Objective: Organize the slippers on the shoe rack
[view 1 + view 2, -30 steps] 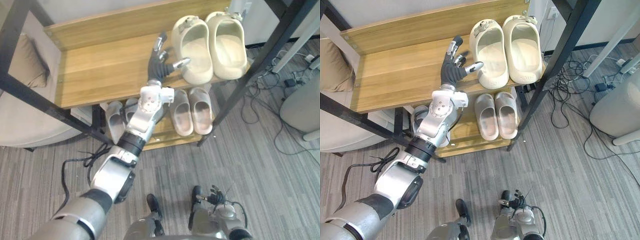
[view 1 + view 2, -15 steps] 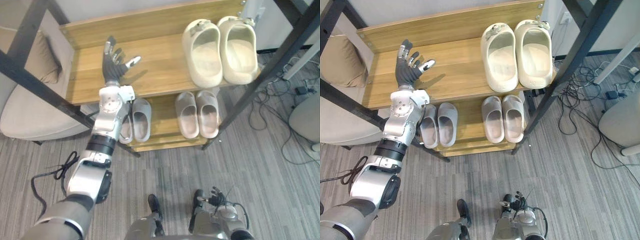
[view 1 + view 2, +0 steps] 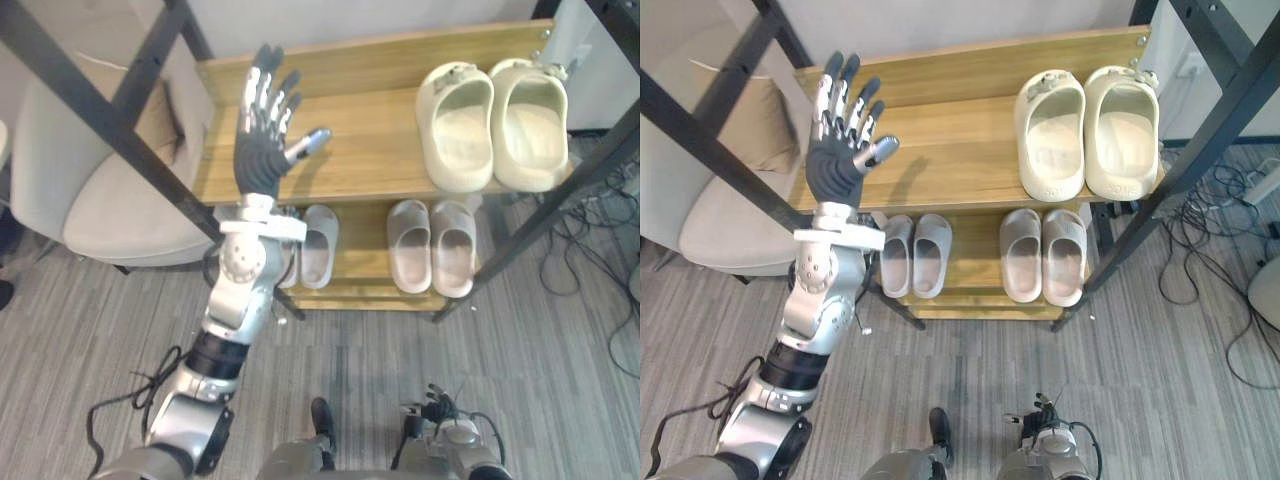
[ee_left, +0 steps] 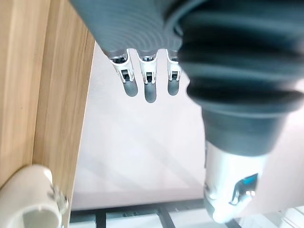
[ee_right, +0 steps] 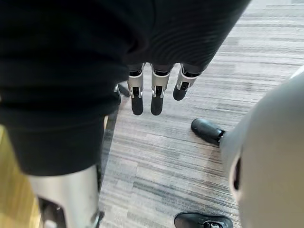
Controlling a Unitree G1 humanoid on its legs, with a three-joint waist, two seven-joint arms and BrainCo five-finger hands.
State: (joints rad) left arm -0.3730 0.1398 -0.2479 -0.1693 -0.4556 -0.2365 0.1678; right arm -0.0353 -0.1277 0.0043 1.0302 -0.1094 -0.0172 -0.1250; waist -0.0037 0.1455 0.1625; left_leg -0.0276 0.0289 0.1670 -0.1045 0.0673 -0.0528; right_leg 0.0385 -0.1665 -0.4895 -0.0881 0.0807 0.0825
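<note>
Wooden shoe rack (image 3: 960,150), two cream slippers (image 3: 1048,140) above, four grey slippers (image 3: 1021,255) below, left hand (image 3: 835,168) fingers (image 3: 827,95) spread, empty.

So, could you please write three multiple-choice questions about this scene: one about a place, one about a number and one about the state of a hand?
1. Where does the cream pair of slippers stand?
A. on the right part of the upper shelf
B. on the floor in front of the rack
C. on the left part of the lower shelf

2. How many pairs of slippers stand on the lower shelf?
A. one
B. two
C. three

3. In what state is the left hand?
A. shut on a slipper
B. open, holding nothing
C. shut, holding nothing

Answers:
1 A: the cream pair sits side by side at the right end of the top board.
2 B: a pale grey pair stands on the left and a beige pair on the right.
3 B: its fingers are spread straight above the shelf's left part.
</note>
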